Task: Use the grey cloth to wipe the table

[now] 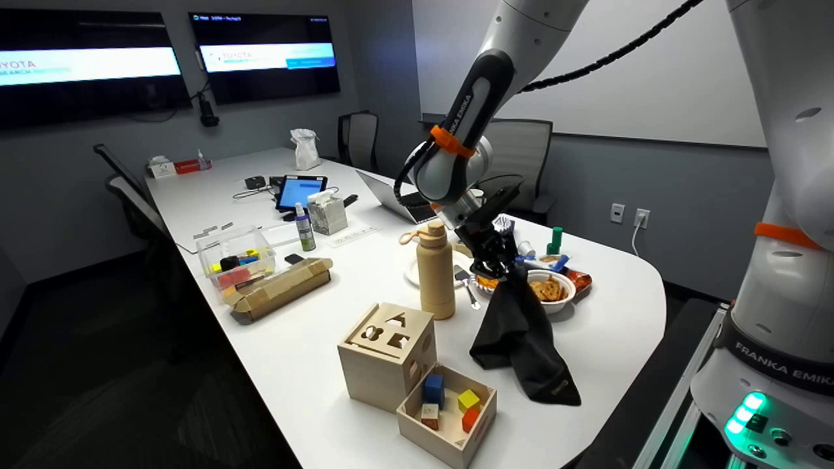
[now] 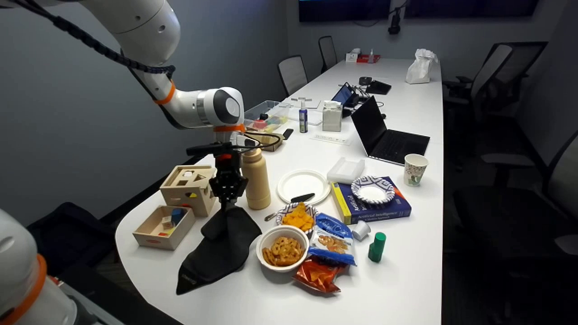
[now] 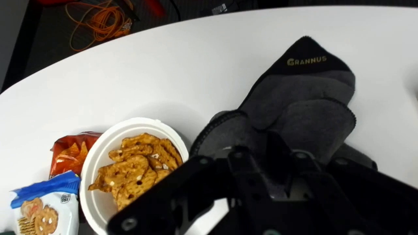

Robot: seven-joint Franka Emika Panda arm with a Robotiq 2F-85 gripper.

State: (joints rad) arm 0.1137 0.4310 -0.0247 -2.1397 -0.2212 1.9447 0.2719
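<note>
The grey cloth (image 1: 518,332) is bunched and tented, its upper fold reaching my gripper (image 1: 499,268) while the lower part drapes over the white table (image 1: 313,371). Both exterior views show that peak; in an exterior view the cloth (image 2: 226,243) spreads toward the table's near end. Seen from the wrist, the cloth (image 3: 307,81) lies ahead of and under the fingers, its printed corner flat on the white top. The fingers of my gripper (image 3: 269,155) stand a little apart with a dark fold between them. Dark-on-dark hides whether the fold still touches both pads.
A white bowl (image 3: 143,124) of pretzels sits close beside the cloth, with snack bags (image 2: 332,237) behind it. A tan bottle (image 1: 435,280), a wooden box with holes (image 1: 373,372) and an open wooden tray (image 1: 427,433) of blocks stand on the cloth's other side.
</note>
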